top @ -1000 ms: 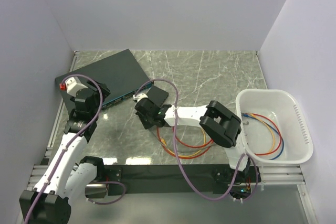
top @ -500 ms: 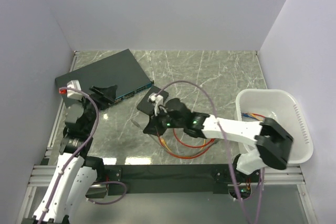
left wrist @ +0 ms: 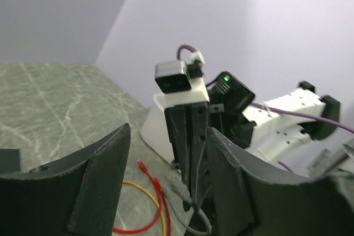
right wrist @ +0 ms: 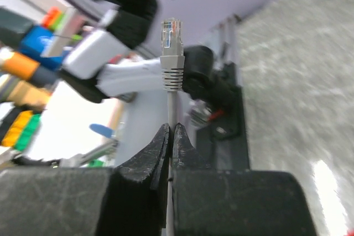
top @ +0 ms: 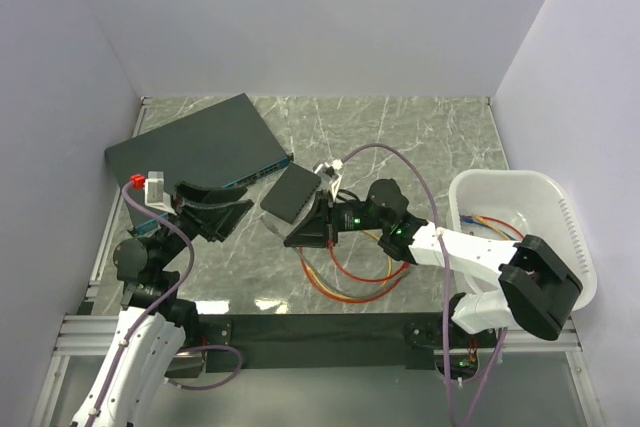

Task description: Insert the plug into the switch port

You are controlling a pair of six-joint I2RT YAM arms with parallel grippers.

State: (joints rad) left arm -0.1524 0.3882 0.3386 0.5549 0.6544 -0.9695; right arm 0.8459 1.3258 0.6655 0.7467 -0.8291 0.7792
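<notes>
right gripper (right wrist: 169,132) clenched on a grey cable (right wrist: 170,106), with the clear plug (right wrist: 172,32) standing free beyond its fingertips. in the top view it sits just beside the near edge of the small black box (top: 291,192), which lies flat on the table (top: 400,137) next to the large dark slab (top: 195,147); the switch port cannot be made out. left gripper (top: 240,209) released, jaws apart and empty, left of the box. red and orange cables (top: 350,282) coil near the white bin (top: 575,247).

Holding left gripper (left wrist: 168,147) raised with fingers (left wrist: 99,186) spread; stretching right arm (top: 470,252) leftward, right gripper (right wrist: 170,136) pinching tight, facing the left
</notes>
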